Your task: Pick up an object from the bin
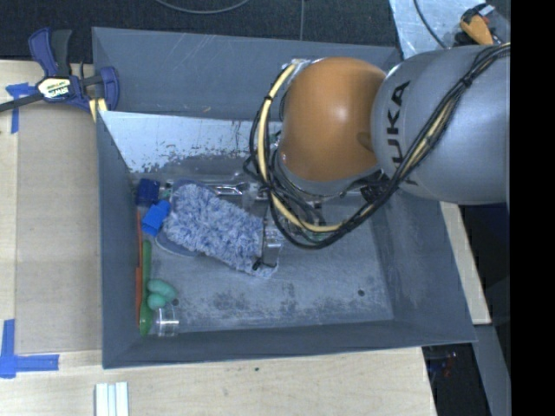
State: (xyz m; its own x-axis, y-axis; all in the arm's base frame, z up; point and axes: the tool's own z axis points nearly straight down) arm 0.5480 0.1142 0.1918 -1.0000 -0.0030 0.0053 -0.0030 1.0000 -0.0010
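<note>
Speckled blue-and-white cloth point(208, 224) lies left of centre in the bin point(347, 306), the gripper point(257, 225) low at its right end, clenched or released we cannot tell; next, we judge, a firm squeeze and lift.

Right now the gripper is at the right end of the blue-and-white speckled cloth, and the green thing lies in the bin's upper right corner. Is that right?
Not quite. The camera view shows the green thing in the bin's lower left corner, not the upper right. The rest holds: the gripper is at the right end of the blue-and-white speckled cloth.
</note>
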